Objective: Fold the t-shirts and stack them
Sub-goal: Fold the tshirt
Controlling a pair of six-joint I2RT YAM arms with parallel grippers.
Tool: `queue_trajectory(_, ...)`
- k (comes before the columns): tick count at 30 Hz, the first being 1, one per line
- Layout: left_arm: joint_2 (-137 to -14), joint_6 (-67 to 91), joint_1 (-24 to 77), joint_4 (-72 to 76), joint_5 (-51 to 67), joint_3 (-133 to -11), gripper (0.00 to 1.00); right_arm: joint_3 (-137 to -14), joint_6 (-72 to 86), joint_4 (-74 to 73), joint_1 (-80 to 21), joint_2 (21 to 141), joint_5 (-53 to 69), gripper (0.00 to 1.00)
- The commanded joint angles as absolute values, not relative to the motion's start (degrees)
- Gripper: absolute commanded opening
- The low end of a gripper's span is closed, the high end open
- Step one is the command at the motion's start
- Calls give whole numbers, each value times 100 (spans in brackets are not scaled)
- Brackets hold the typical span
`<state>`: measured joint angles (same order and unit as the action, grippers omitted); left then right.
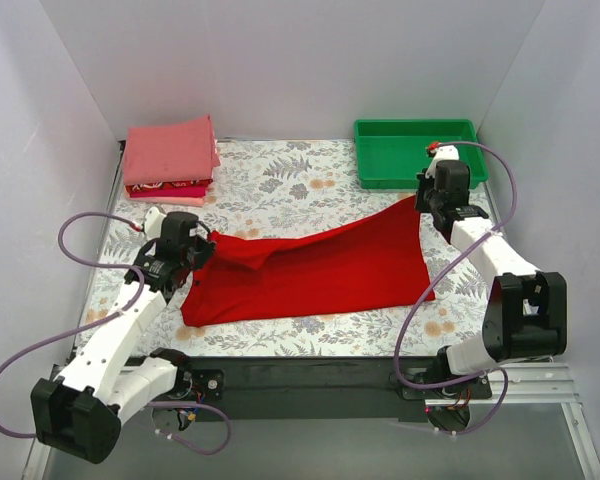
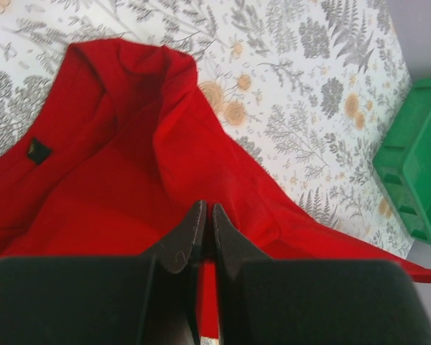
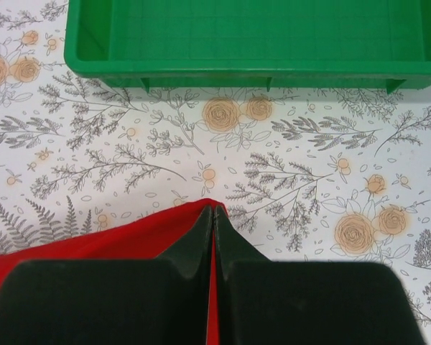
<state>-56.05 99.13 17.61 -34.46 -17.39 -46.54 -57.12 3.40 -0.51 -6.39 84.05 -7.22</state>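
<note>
A plain red t-shirt lies stretched across the middle of the table. My left gripper is shut on its left end; in the left wrist view the gripper pinches the red cloth. My right gripper is shut on the shirt's far right corner and lifts it; in the right wrist view the gripper pinches the red corner. A stack of folded t-shirts sits at the back left, salmon-pink on top, magenta-patterned and pale pink below.
A green plastic tray stands at the back right, just beyond my right gripper, and shows in the right wrist view and left wrist view. The floral tablecloth covers the table. White walls close in three sides.
</note>
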Motion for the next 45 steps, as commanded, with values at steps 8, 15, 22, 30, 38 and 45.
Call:
queue_trajectory(8, -4633, 10432, 1811, -3999, -1347, -3675, 0, -4949, 264, -148, -624, 7506, -615, 1)
queue_trajectory(15, -4070, 10995, 1819, -4666, -1247, -3049, 21, -4466, 509, -429, -624, 7208, -957, 4)
queue_trajectory(22, -3332, 10723, 1819, -4869, -879, -3568, 86, -4394, 800, -694, -615, 6724, -1591, 81)
queue_trajectory(30, -4243, 10249, 1819, -3527, -169, -3569, 90, -4483, 923, -475, -633, 6679, 576, 98)
queue_trajectory(38, -6652, 9941, 1898, -1987, 598, -3252, 92, -4377, 1107, -70, -931, 7926, 1556, 98)
queue_trajectory(45, -8505, 9844, 1960, -1240, 107, -3768, 93, -3833, 1432, -176, -949, 8446, 1740, 98)
